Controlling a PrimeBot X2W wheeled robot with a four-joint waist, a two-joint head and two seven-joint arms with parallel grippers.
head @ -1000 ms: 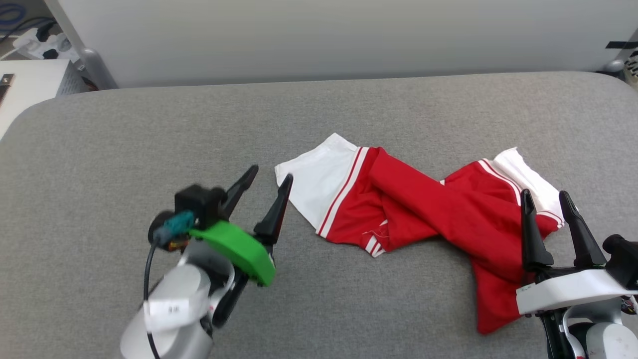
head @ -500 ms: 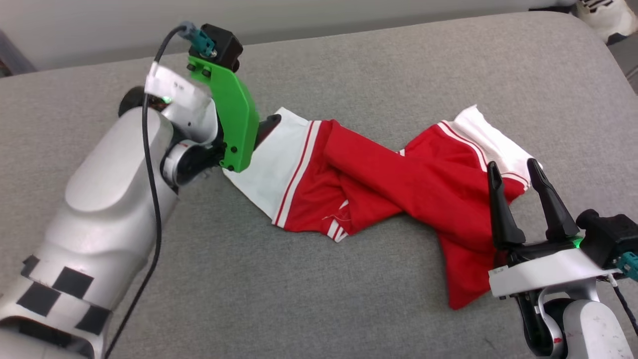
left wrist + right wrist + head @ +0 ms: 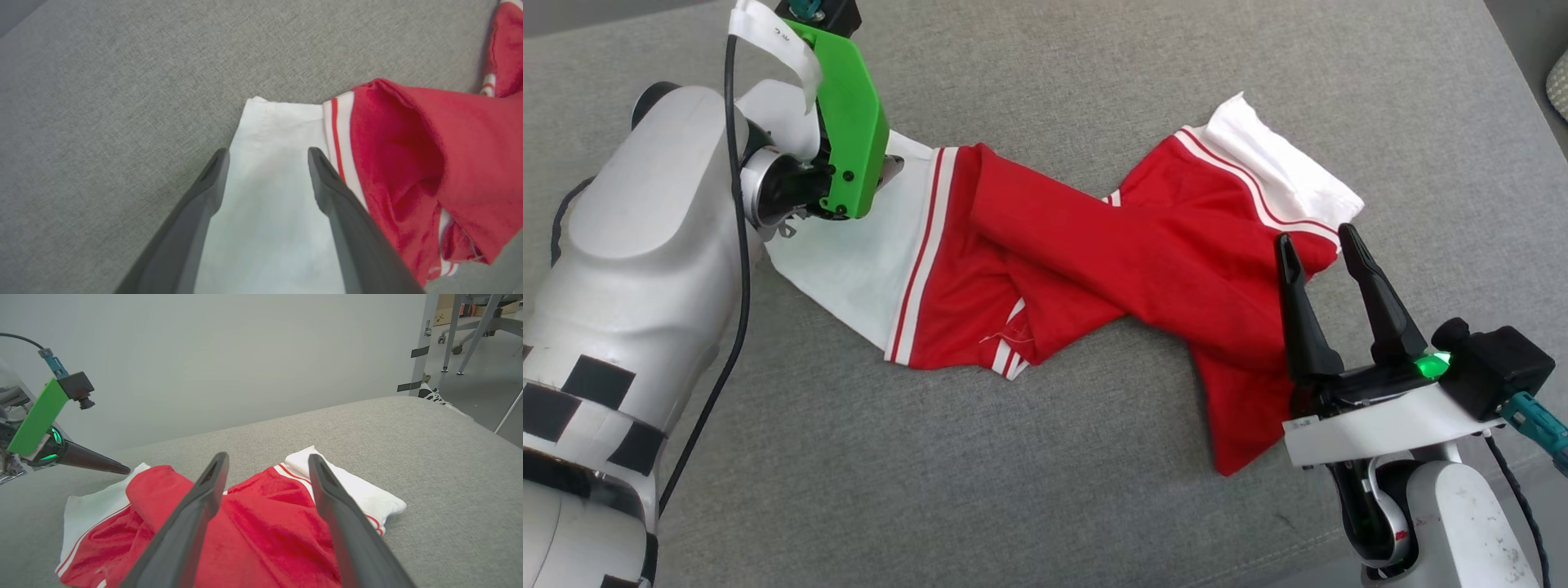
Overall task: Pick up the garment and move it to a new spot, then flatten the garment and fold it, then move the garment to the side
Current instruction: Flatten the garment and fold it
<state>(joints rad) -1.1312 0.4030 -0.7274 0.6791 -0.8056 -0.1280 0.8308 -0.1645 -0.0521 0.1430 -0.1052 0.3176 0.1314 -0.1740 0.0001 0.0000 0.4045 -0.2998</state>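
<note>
Overhead, the left gripper (image 3: 267, 150) is masked by a green bracket (image 3: 849, 114); from its wrist, it is seen spread over the garment's (image 3: 1094, 261) white sleeve (image 3: 278, 196). The right gripper (image 3: 1316, 235) is likewise spread.

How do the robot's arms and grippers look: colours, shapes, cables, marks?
The left gripper and right gripper each have two long, dark, tapering fingers. Both arms: pale grey shells. On the left arm: green wrist plate, black cable, black square marks. On the right arm: white wrist plate, green light, teal plug.

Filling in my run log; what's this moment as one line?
phase: pre-grasp | left gripper: open, over white sleeve | right gripper: open, over other end of crumpled red jersey T-shirt | shirt: unlifted on grey fabric surface
</note>
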